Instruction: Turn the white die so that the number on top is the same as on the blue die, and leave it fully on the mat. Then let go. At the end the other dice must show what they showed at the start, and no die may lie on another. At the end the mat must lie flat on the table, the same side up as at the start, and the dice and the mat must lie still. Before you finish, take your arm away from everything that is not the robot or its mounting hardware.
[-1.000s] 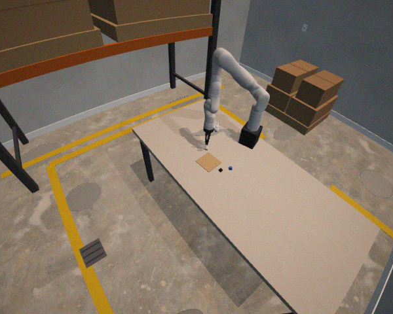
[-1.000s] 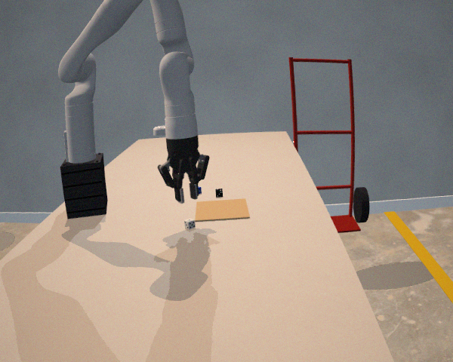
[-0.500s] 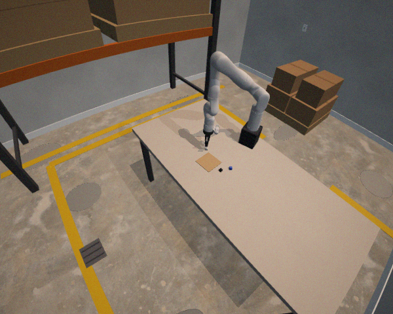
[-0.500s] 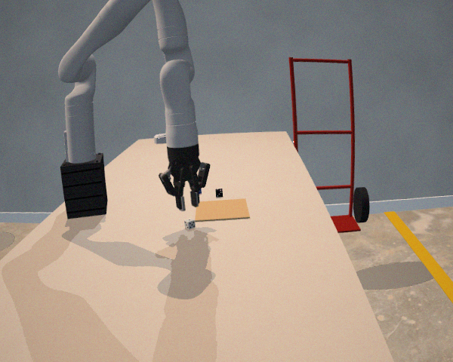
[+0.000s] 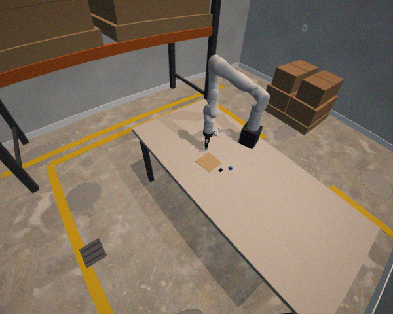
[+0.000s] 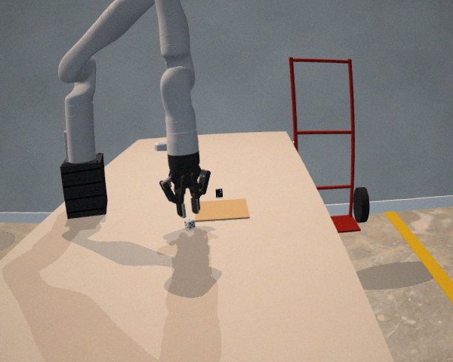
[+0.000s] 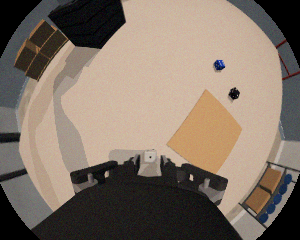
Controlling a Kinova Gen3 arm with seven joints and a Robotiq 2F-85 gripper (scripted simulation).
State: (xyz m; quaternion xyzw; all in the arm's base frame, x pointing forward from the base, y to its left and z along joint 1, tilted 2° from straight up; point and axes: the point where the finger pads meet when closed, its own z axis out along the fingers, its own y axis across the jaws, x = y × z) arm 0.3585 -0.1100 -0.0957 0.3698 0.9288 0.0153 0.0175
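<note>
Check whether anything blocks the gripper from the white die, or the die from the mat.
Nothing visible does. The open gripper hovers just above the white die, with only bare tabletop between die and mat. The black die and blue die lie beyond it.

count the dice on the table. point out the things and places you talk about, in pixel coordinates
3. White die [image 6: 189, 224] [image 7: 150, 157] under the gripper [image 6: 189, 214] [image 7: 150, 160], off the mat [image 5: 208, 161] [image 6: 223, 209] [image 7: 206, 131]; black die [image 5: 220, 169] [image 6: 219, 192] [image 7: 234, 93] just past the mat; blue die [image 5: 230, 167] [image 7: 219, 65] beyond the black one. The arm might hide others.
</note>
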